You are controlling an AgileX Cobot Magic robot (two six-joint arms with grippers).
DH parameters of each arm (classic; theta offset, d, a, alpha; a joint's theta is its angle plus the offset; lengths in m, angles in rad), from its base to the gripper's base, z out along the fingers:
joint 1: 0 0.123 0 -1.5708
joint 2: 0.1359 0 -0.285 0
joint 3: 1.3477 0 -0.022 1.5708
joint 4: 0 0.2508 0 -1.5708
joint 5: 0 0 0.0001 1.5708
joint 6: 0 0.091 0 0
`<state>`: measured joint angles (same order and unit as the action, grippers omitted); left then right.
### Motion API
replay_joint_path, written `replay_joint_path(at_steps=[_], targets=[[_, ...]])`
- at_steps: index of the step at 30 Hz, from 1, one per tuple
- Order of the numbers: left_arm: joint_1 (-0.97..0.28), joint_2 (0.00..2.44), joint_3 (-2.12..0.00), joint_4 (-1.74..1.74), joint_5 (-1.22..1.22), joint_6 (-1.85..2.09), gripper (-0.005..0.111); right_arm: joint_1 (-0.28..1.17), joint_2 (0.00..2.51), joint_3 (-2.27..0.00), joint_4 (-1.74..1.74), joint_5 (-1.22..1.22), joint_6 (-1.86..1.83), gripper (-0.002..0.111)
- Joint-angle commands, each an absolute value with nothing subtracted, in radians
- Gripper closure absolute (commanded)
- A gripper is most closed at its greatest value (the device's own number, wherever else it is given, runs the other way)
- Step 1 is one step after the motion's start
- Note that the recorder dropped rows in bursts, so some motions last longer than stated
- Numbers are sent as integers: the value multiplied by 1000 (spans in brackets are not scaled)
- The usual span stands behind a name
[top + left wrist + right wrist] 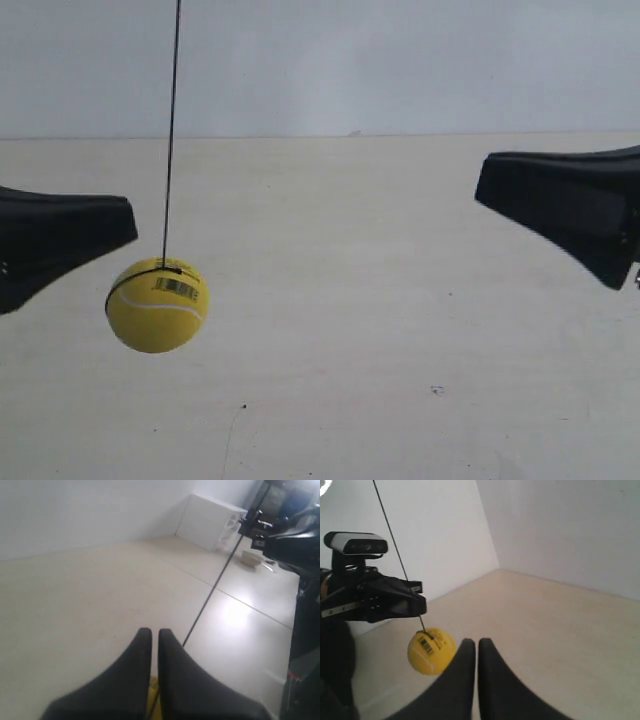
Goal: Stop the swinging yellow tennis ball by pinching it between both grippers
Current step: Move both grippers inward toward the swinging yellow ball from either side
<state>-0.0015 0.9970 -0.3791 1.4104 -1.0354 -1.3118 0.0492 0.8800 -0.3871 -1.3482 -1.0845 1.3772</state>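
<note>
Hanging on a thin dark string, the yellow tennis ball is just under and ahead of the left hand tip, so close that contact can't be told. It is well apart from the right hand, which faces it across the gap. Ball probably light, fuzzy, a bit springy and free to swing and spin, so a hard one-sided tap would likely knock it away. Best hold, as judged: blunt tips on opposite sides at mid-height, clear of the string. Both hands closed, fingers pressed together with only a slit, holding nothing. Both reach roughly level above the desk, tips toward each other, both riding higher than ball centre.
</note>
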Motion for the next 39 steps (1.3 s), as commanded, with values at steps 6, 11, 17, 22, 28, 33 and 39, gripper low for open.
replay_joint_path(at_steps=[6, 11, 17, 22, 28, 33, 39], targets=[[-191, 1092, -378, 1383, -814, -1147, 102, 216, 1058, -397, -1353, -1042, 1215, 108], [-222, 1155, -378, 1330, -807, -1054, 102, 331, 1113, -397, -1340, -899, 1144, 108], [-222, 1265, -378, 1271, -862, -960, 102, 373, 1130, -397, -1253, -769, 1078, 108], [-222, 1348, -378, 1204, -927, -858, 102, 373, 1130, -398, -1219, -780, 1039, 108], [-222, 1399, -378, 1137, -974, -747, 102, 373, 1130, -398, -1202, -776, 1018, 108], [-222, 1414, -378, 1105, -977, -708, 102, 373, 1130, -398, -1202, -776, 1018, 108], [-222, 1434, -378, 1105, -982, -708, 102, 373, 1130, -398, -1202, -778, 1019, 108]])
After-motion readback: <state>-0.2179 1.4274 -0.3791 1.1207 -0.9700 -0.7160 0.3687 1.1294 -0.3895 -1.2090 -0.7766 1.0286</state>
